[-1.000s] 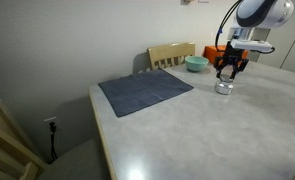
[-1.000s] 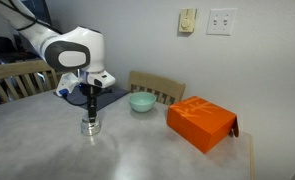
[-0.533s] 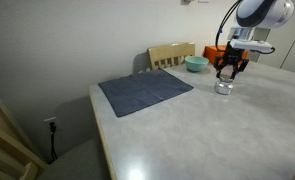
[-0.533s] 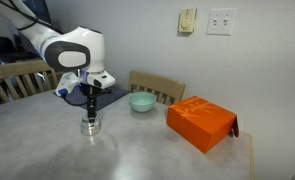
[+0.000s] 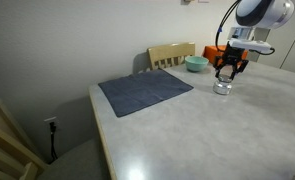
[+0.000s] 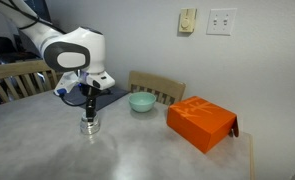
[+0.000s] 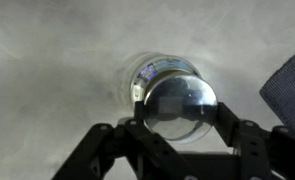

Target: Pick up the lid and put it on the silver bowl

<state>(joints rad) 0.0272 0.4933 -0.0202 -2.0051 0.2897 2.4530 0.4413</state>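
In the wrist view my gripper [image 7: 179, 112] is shut on the lid [image 7: 177, 100], a small round silvery disc pinched by its rim between the two black fingers [image 7: 227, 118]. Just beyond and below the lid sits the silver bowl [image 7: 159, 70], partly covered by it. In both exterior views the gripper [image 5: 228, 71] [image 6: 89, 104] hangs straight down a little above the silver bowl [image 5: 224, 87] [image 6: 89, 126], which stands on the grey table [image 6: 47, 150].
A light teal bowl [image 5: 196, 63] [image 6: 141, 102] stands behind the arm. An orange box [image 6: 200, 123] lies to one side. A dark blue cloth mat [image 5: 144, 91] [image 7: 290, 85] lies nearby. Wooden chairs [image 5: 172, 54] [image 6: 157, 87] stand at the table's far edge.
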